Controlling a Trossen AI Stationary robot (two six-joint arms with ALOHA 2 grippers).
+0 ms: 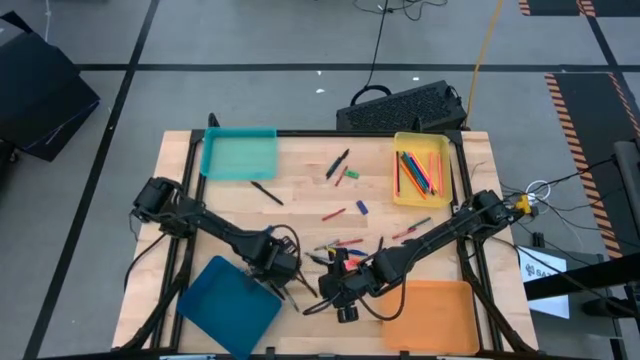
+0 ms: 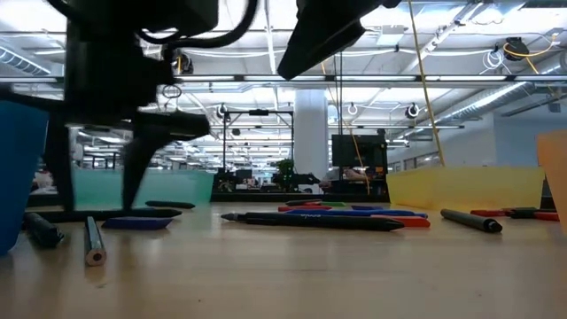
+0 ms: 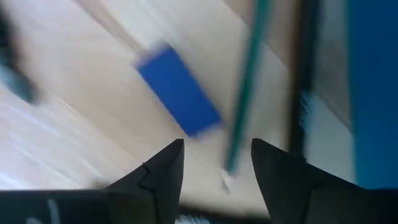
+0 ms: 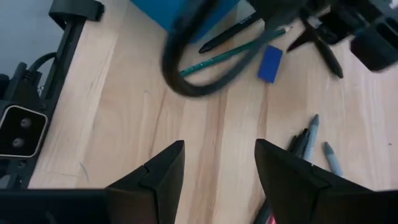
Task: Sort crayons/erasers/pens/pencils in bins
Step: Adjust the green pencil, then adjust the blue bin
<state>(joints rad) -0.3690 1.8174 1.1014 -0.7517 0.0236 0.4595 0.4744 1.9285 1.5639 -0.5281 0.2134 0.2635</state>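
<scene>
1. Beside blue bin [image 1: 232, 305]: left gripper [image 3: 214, 163] parted, empty, poised over eraser [image 3: 178, 88] and green pencil [image 3: 245, 87], likely choosing one.
2. Right gripper [image 4: 219, 163] parted, empty, near orange bin [image 1: 432, 315].

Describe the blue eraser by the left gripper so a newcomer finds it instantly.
Start at the dark blue bin at the table's near-left corner. Just off its inner edge, under the left gripper, a green pencil lies beside the blue eraser. It is the short flat block; its neighbours are long sticks.
</scene>
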